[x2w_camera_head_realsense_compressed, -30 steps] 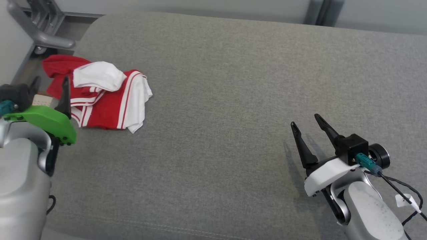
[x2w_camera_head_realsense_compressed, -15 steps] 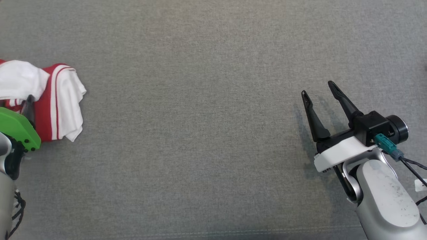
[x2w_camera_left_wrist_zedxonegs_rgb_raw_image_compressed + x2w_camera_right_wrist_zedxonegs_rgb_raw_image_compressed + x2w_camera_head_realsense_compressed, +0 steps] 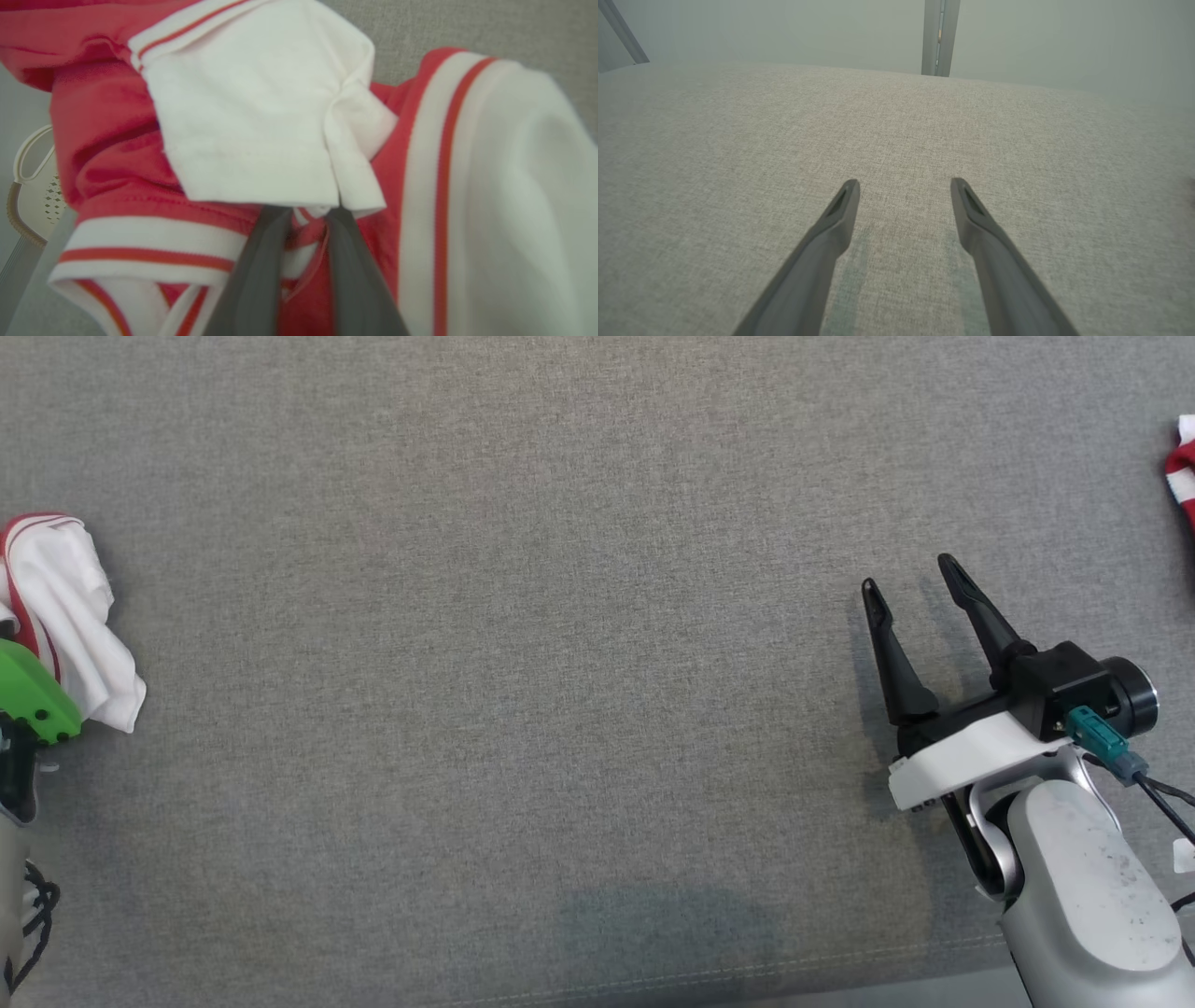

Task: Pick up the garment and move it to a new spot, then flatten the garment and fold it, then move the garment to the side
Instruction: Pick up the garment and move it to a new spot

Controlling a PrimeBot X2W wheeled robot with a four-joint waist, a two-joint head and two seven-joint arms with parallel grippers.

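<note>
Head view, entries left to right. The red-and-white garment [image 3: 70,607] is recorded as a crumpled heap at the far left edge of the grey cushion [image 3: 560,616]. It is not flattened or folded, and is judged not yet lifted.

In the left wrist view the left gripper [image 3: 309,215] is pushed into the heap. Its jaws are drawn nearly together, with a red-and-white fold pinched between them. The pick-up is therefore judged to be only at its start. Carrying to a new spot, flattening, folding and setting aside are all left to do.

The right gripper [image 3: 909,571] is held over the cushion well to the right, jaws spread wide, nothing between them.

At the far right edge a scrap of red-and-white fabric [image 3: 1184,467] is noted. Whether it is a second garment cannot be told.

Count: one garment heap, one fabric scrap, two grippers, one cushion.
</note>
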